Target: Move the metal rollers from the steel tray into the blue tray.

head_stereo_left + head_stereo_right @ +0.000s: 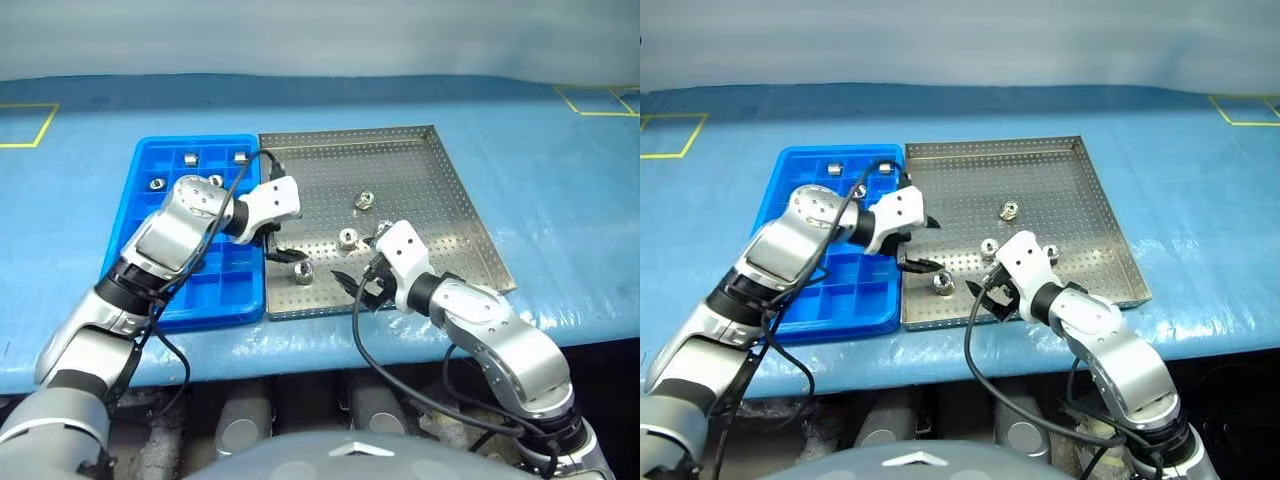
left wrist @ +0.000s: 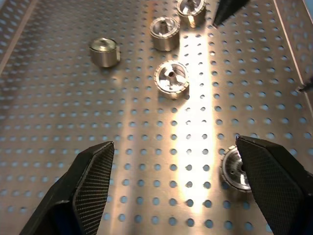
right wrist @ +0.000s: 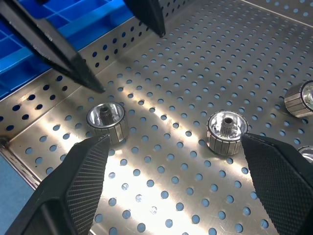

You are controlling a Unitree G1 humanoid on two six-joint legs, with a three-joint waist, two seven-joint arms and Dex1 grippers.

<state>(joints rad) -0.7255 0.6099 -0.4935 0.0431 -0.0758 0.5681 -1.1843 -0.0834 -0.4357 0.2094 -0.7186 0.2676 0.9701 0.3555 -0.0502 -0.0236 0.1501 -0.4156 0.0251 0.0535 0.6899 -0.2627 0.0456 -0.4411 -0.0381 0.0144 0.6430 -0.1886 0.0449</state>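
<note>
Five metal rollers (image 1: 305, 272) are being left loose on the steel tray (image 1: 440, 190), while others are being kept in compartments of the blue tray (image 1: 160, 165) beside it. The left gripper (image 1: 283, 240) and right gripper (image 1: 358, 283) are both being held spread, empty, over the steel tray's near edge.

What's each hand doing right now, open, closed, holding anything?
Left hand: open, holding nothing.
Right hand: open, holding nothing.

blue tray (image 1: 150, 300) left of, touching steel tray (image 1: 450, 190), metal rollers (image 1: 347, 238) in both
</note>
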